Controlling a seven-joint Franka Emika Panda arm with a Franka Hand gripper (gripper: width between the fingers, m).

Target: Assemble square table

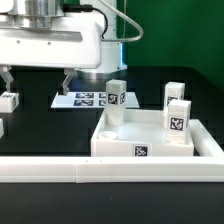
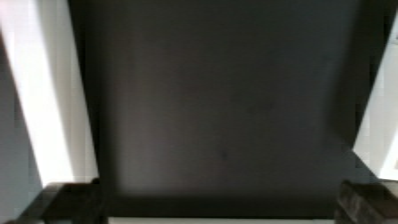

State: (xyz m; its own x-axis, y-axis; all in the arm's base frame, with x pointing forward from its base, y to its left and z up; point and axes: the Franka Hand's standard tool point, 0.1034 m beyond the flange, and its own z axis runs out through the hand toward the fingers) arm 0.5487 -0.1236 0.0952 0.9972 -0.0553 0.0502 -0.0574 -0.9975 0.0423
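The white square slab (image 1: 150,136) lies at the exterior view's right, with a tag (image 1: 141,151) on its near edge. Three white tagged leg blocks stand upright on it: one at the far left corner (image 1: 116,97) and two on the right side (image 1: 174,97) (image 1: 179,116). Another leg block (image 1: 10,100) lies on its side on the black table at the left. My gripper (image 1: 36,82) hangs above the table left of the slab, open and empty. In the wrist view its dark fingertips (image 2: 68,202) sit wide apart over bare black table, and the gripper (image 2: 217,205) holds nothing.
The marker board (image 1: 84,99) lies flat behind the gripper. A long white border rail (image 1: 110,171) runs along the front. A bit of a white part (image 1: 1,127) shows at the left edge. Blurred white strips (image 2: 43,100) (image 2: 377,110) flank the wrist view.
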